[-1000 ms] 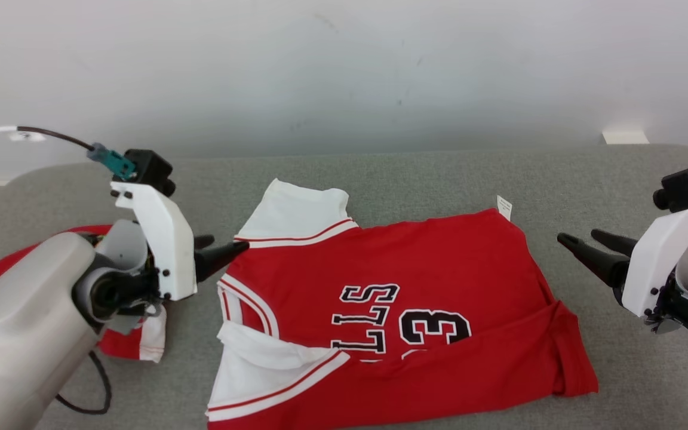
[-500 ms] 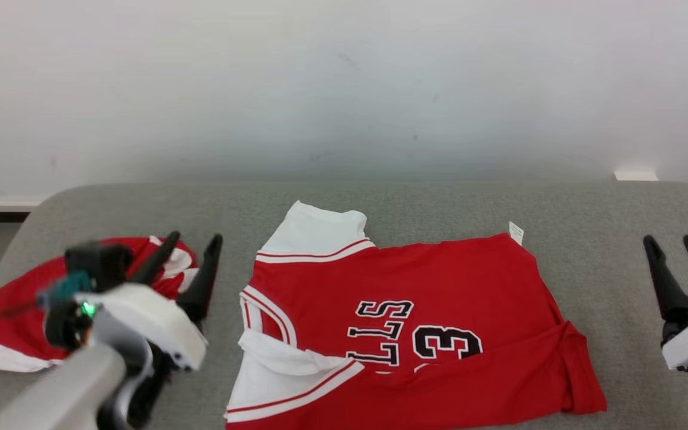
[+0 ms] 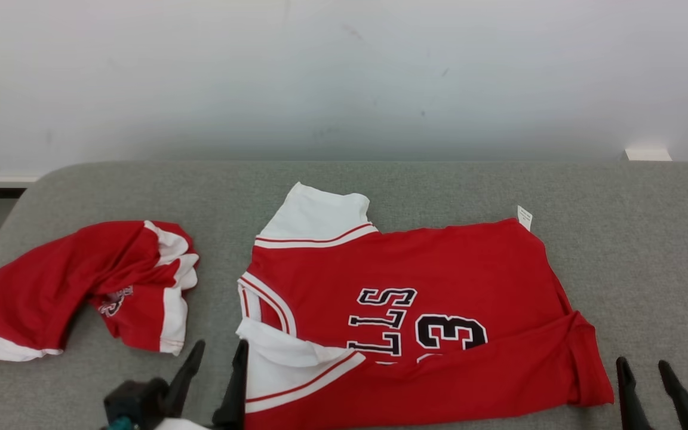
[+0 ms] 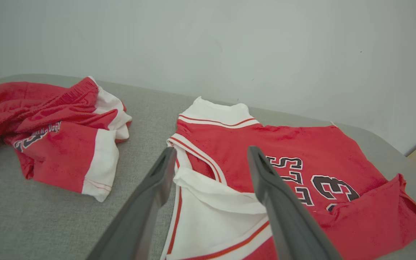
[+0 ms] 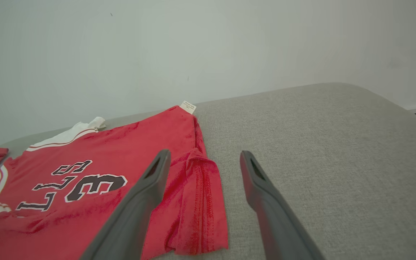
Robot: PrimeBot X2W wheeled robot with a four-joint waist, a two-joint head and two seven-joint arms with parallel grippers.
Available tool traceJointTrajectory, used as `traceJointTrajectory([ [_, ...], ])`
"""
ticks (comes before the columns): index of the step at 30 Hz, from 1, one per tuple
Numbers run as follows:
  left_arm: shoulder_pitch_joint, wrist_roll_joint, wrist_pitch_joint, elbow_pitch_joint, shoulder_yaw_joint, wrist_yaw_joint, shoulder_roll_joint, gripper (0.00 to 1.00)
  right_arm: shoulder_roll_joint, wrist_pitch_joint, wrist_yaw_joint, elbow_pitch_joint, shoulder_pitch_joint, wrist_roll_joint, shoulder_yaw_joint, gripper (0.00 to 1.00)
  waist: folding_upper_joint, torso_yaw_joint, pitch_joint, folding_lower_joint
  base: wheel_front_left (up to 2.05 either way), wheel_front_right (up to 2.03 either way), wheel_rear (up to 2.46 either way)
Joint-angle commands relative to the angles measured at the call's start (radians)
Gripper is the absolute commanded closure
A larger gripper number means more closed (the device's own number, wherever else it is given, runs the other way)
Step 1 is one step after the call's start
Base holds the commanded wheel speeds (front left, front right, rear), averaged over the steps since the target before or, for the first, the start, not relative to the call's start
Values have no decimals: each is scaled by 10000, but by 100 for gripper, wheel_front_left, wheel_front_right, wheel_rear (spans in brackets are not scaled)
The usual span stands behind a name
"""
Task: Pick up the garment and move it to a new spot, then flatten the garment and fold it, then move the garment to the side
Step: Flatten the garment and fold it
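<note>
The garment (image 3: 415, 263) is a red basketball jersey with white trim and black lettering, lying folded in the middle of the grey padded table (image 3: 648, 251). My left gripper (image 3: 220, 346) sits at the bottom edge just off the jersey's near left corner, fingers pointing up, open and empty. In the left wrist view the left gripper (image 4: 211, 150) frames the jersey's (image 4: 294, 141) white armhole. My right gripper (image 3: 642, 363) stands open and empty off the jersey's near right corner. The right wrist view has the right gripper (image 5: 205, 152) over the jersey's (image 5: 121, 144) folded red hem.
A second red and white garment, crumpled shorts (image 3: 81, 269), lies at the table's left end, also seen as shorts (image 4: 60, 141) from the left wrist. A plain white wall (image 3: 344, 77) stands behind the table. Bare grey surface stretches right of the jersey.
Both arms have drawn back toward the near edge, fingers now pointing up. The left arm no longer covers the shorts. The head camera shifted. The jersey lies as before.
</note>
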Motion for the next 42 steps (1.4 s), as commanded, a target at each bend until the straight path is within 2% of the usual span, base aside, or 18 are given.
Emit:
traceJointTrajectory([
  [1,270,265,-3,240,261,-181,-250,0,44,60,-24,129,123,-143,44,0,0,-71,64,1,0,0,0],
  [8,833,1208,-4,2110,868,-1368,-1228,0,241,616,-22,1552,-496,-324,681,0,0,-256,250,1,0,0,0],
  [15,598,1671,-3,3555,1047,-1901,-1702,0,287,727,-24,3091,-1225,-534,959,0,0,-252,339,1,0,0,0],
  [19,516,1451,68,4140,923,-2222,-1845,0,362,785,-24,3755,-1573,-558,1197,0,0,-266,436,1,0,0,0],
  [23,410,1318,357,4363,737,-2457,-2015,0,443,603,-24,4099,-1856,-390,1430,46,0,-265,559,1,0,0,0],
  [24,391,1311,440,4404,702,-2508,-2044,3,439,545,-24,4184,-1916,-358,1486,55,0,-263,581,1,0,0,0],
  [25,364,1269,505,4428,689,-2542,-2056,31,435,506,-24,4258,-1964,-311,1533,66,0,-261,590,1,0,0,0],
  [26,342,1219,530,4464,699,-2536,-2069,58,433,425,-24,4328,-2010,-268,1590,88,0,-263,597,1,0,0,0],
  [27,314,1207,560,4507,708,-2527,-2063,100,434,393,-24,4393,-2068,-247,1648,100,0,-269,604,1,0,0,0],
  [35,8,1215,430,4061,1021,-2329,-1631,100,87,-65,-24,4178,-2443,-7,1752,100,0,-247,536,1,0,0,0],
  [42,302,1194,969,3090,1063,-2120,-1174,100,-757,312,-27,3246,-1899,289,1594,100,0,-216,277,1,0,0,0],
])
